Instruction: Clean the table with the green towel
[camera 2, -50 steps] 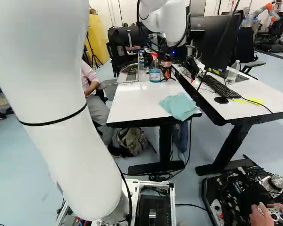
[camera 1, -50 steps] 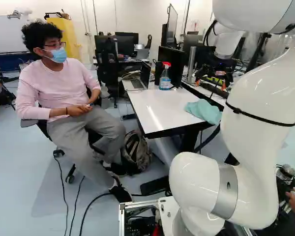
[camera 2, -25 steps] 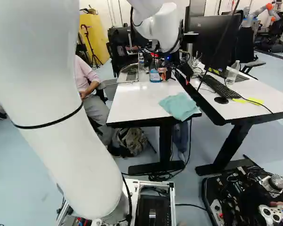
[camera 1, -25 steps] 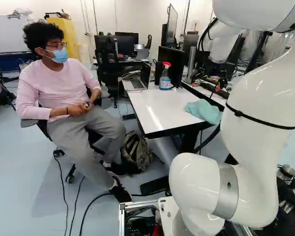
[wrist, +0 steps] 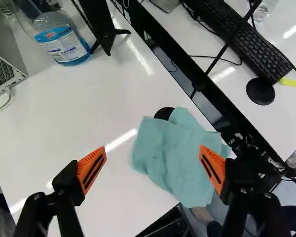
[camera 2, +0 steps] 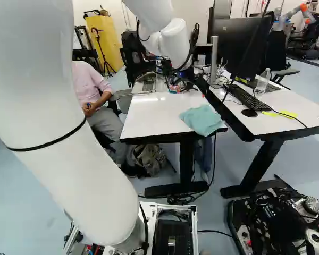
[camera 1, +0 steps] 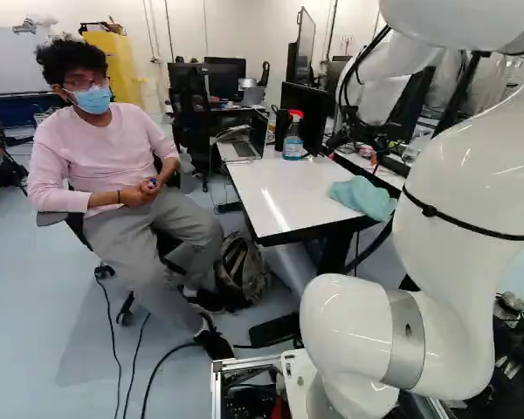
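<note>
White table (wrist: pixel 54 123) bears green towel (wrist: pixel 170 160), jaws wide open above

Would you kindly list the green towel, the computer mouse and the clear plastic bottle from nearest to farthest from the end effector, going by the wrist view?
1. Green towel: just ahead, partly between the end effector's fingers.
2. Computer mouse: across the gap, on the neighbouring desk.
3. Clear plastic bottle: that same desk, beyond the keyboard.
</note>
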Motion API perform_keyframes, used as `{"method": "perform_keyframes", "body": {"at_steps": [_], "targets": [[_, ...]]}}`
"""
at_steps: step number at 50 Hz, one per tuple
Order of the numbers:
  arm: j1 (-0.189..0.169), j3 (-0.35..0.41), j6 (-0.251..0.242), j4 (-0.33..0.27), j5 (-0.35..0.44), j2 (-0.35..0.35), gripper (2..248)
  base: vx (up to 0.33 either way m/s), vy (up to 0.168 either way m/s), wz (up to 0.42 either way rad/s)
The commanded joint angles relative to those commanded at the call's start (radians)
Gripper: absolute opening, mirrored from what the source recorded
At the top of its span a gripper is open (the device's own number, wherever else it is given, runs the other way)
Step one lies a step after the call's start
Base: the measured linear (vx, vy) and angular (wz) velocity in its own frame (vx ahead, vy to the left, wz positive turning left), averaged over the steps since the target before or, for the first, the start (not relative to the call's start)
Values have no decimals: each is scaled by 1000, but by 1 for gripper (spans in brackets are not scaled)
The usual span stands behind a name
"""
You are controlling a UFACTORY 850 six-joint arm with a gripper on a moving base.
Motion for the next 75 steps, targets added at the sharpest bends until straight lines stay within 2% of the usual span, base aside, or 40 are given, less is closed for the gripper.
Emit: {"method": "perform_keyframes", "body": {"at_steps": [20, 51, 75], "targets": [[73, 160, 0, -3, 215, 60, 247, 0, 0, 0], [207, 452, 0, -7, 607, 168, 247, 0, 0, 0], [289, 631, 0, -10, 847, 235, 247, 0, 0, 0]]}}
